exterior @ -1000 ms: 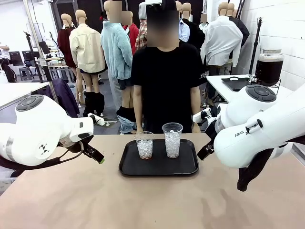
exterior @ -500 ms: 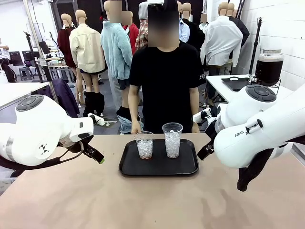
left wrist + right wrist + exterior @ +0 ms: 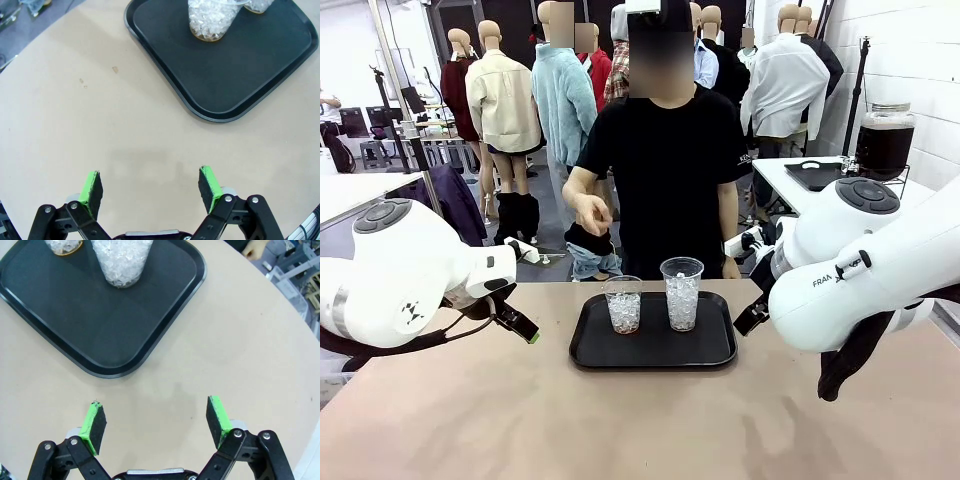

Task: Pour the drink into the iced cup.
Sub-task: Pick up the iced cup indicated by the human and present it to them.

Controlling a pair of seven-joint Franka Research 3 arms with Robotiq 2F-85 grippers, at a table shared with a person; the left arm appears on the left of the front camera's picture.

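Observation:
A black tray [image 3: 653,345] lies mid-table with two clear cups of ice on it. The shorter cup [image 3: 623,306] has a thin amber film of drink at its base [image 3: 212,36]. The taller cup [image 3: 681,294] holds just ice. Dark, almost black drink fills a glass jar [image 3: 883,142] on a side table at the back right. My left gripper [image 3: 520,325] hovers open left of the tray, its jaws wide apart over bare table [image 3: 150,190]. My right gripper [image 3: 748,320] is open right of the tray, nothing between its pads [image 3: 156,424].
A person in a black shirt stands behind the tray with one hand [image 3: 590,212] raised at waist height, above the shorter cup. The tan table [image 3: 640,430] is bare in front of the tray. A second black tray [image 3: 815,172] rests beside the jar.
The person's hand has lifted from the table edge by the shorter cup to waist height. Neither arm has moved, and the cups stay put.

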